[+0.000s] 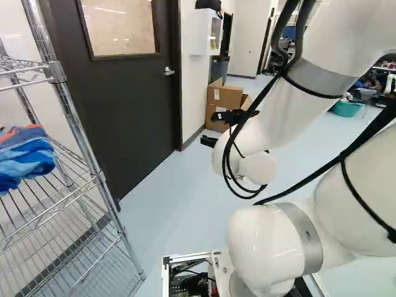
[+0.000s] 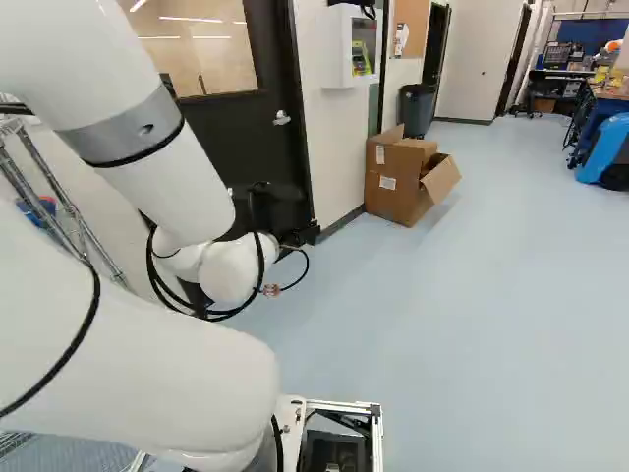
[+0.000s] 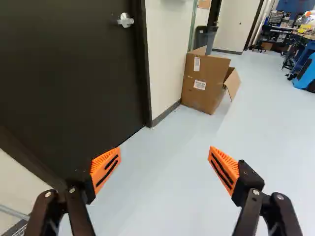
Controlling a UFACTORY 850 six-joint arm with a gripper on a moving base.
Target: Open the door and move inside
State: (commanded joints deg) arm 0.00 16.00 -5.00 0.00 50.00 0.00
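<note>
Floor (image 3: 162, 191), pale blue, stretched past the shut dark door (image 3: 64, 73) and cardboard box (image 3: 201, 97). The gripper (image 1: 208, 129) hung spread, seemingly apart from the lever handle (image 3: 126, 20).

Handle (image 1: 168, 72) on door (image 1: 130, 117); rack (image 1: 97, 176) to its left; box (image 2: 396, 187) right.

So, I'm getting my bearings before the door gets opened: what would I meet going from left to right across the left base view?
Blue cloth, door window, door handle, cardboard boxes, teal tub.
</note>
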